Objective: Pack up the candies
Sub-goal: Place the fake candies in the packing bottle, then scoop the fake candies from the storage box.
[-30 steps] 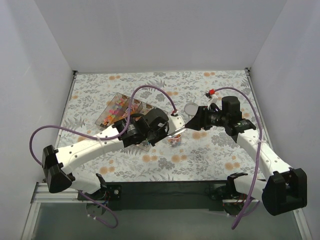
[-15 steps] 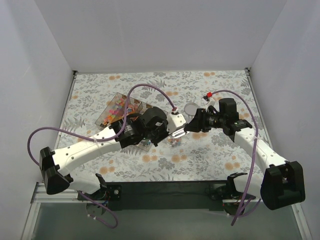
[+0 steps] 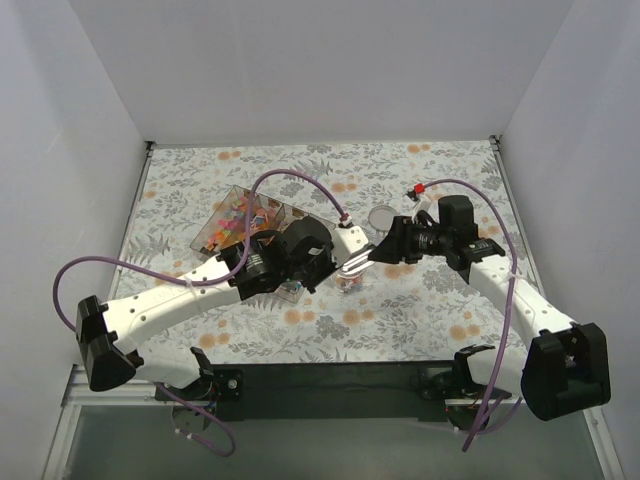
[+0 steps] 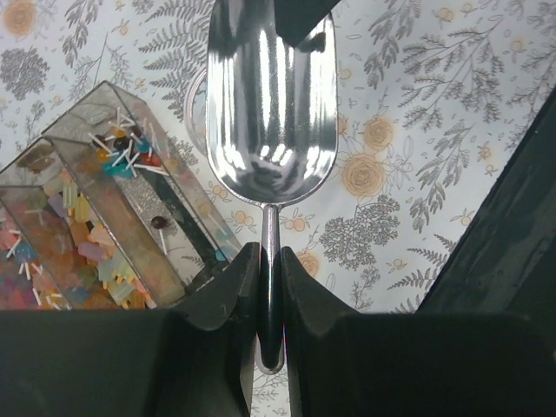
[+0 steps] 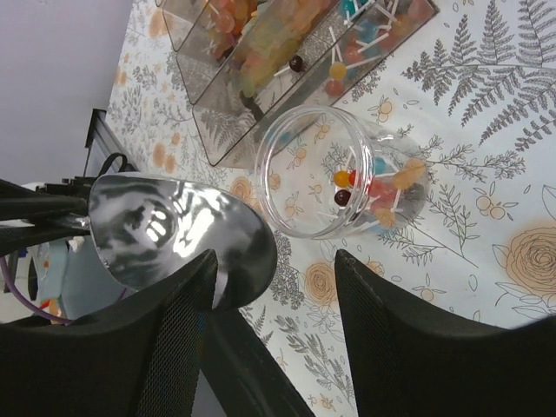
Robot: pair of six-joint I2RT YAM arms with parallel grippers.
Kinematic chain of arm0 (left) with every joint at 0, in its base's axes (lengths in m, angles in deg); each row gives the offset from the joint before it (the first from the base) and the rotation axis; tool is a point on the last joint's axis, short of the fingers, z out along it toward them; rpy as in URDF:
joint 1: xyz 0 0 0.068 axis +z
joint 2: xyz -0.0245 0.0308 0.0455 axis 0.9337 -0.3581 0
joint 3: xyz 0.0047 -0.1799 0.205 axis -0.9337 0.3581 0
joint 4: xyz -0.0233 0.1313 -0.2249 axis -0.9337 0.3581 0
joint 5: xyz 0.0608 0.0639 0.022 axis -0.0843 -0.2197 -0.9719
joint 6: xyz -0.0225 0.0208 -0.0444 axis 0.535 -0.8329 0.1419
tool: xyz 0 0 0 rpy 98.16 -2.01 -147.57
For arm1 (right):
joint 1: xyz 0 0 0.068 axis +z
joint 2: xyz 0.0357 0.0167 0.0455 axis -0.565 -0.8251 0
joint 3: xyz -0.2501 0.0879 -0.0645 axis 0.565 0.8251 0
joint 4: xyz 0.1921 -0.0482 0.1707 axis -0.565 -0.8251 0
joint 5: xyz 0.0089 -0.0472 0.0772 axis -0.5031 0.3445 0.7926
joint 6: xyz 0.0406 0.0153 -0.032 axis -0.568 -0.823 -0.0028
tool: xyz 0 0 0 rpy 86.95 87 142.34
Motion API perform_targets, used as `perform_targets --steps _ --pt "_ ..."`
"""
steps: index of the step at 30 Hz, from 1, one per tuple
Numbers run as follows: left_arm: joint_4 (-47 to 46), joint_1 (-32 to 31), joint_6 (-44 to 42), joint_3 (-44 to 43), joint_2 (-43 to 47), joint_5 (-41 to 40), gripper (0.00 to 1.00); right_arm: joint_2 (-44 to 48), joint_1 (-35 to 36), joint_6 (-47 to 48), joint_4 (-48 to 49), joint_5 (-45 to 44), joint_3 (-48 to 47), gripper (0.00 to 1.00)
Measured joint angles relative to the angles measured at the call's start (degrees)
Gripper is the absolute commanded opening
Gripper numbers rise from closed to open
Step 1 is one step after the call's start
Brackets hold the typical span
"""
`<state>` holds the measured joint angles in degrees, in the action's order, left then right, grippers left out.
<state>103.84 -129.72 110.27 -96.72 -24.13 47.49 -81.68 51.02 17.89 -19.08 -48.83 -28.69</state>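
Shiny metal scoop (image 4: 271, 95), handle pinched in left jaws; right jaws spread, clear round jar (image 5: 295, 148) of candies (image 5: 382, 187)

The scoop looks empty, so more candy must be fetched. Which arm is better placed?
Left. The left gripper is shut on the handle of the shiny metal scoop, and the clear tray of mixed-colour candies lies right beside it. The right gripper is open and empty, facing the clear round jar.

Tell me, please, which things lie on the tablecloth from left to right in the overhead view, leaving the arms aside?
Clear candy box → small jar → round lid.
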Motion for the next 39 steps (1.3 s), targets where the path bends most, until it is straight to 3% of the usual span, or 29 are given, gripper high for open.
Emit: perform_targets --steps 5,15,26,39 --pt "3.91 1.68 2.47 -0.15 0.00 -5.53 0.00 2.16 0.00 0.81 -1.11 -0.52 -2.47 0.71" --pt "16.24 7.45 9.75 -0.20 -0.02 -12.55 0.00 4.31 -0.02 3.56 -4.31 -3.52 -4.28 0.71" --pt "23.41 11.85 12.87 -3.19 -6.97 -11.10 0.00 4.28 -0.02 3.93 -5.05 -4.87 -3.10 0.71" --pt "23.41 14.58 12.83 -7.30 -18.43 -8.46 0.00 4.33 -0.02 4.55 -5.84 -5.42 -1.73 0.70"
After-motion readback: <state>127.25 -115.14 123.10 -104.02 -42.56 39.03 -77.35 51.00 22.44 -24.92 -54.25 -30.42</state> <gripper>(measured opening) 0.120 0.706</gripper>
